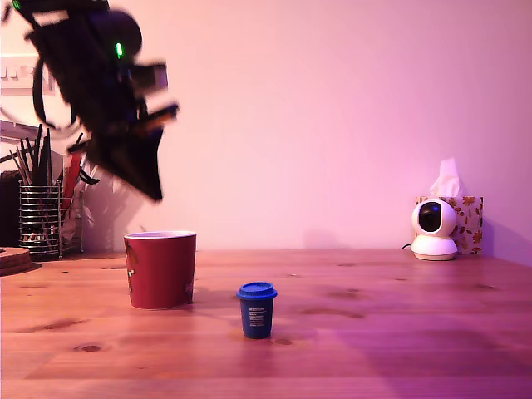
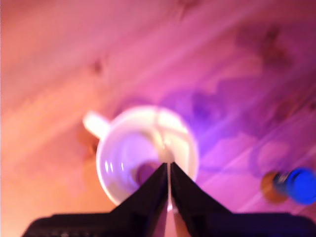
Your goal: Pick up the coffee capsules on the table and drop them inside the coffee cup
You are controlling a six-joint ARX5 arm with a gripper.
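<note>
The dark red coffee cup (image 1: 160, 270) stands on the wooden table at the exterior view's left. A blue coffee capsule (image 1: 257, 309) stands upright a little to its right and nearer the front edge. My gripper (image 1: 153, 188) hangs blurred well above the cup's rim. In the wrist view the gripper (image 2: 169, 170) is over the cup (image 2: 114, 148), whose pale inside shows from above. The fingers meet with only a thin slit between them and nothing shows in it. A dim dark shape lies at the cup's bottom, too blurred to name. The blue capsule (image 2: 301, 185) sits apart from the cup.
A wire mesh holder (image 1: 40, 218) with utensils stands at the back on the exterior view's left. A small white camera (image 1: 434, 229) and a tissue box (image 1: 467, 223) are at the back right. A wall rises behind the table (image 1: 374, 332).
</note>
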